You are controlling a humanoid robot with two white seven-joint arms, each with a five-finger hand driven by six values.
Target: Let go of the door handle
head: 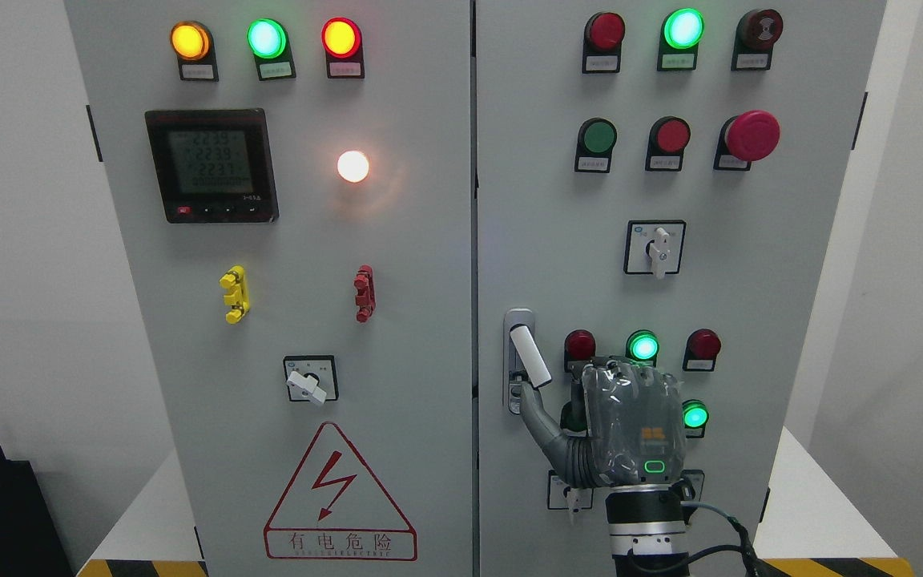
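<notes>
The white door handle [530, 357] sits in its grey latch plate [518, 320] at the left edge of the cabinet's right door [790, 280]. Its lever is swung out and tilted, lower end to the right. My right hand [590, 385], wrapped in clear film, comes up from the bottom edge just right of the handle, its back toward the camera. The thumb [538, 417] stretches up and left, its tip just under the lever's lower end. The lever is not enclosed by the hand. The other fingers are mostly hidden behind the palm. My left hand is not in view.
Both cabinet doors look closed, with a dark seam [474, 240] between them. Lit green lamps [642, 346] and red lamps [579, 344] sit right around the hand. A rotary switch [655, 248] is above it. The left door carries a meter [211, 166] and a hazard sign [339, 497].
</notes>
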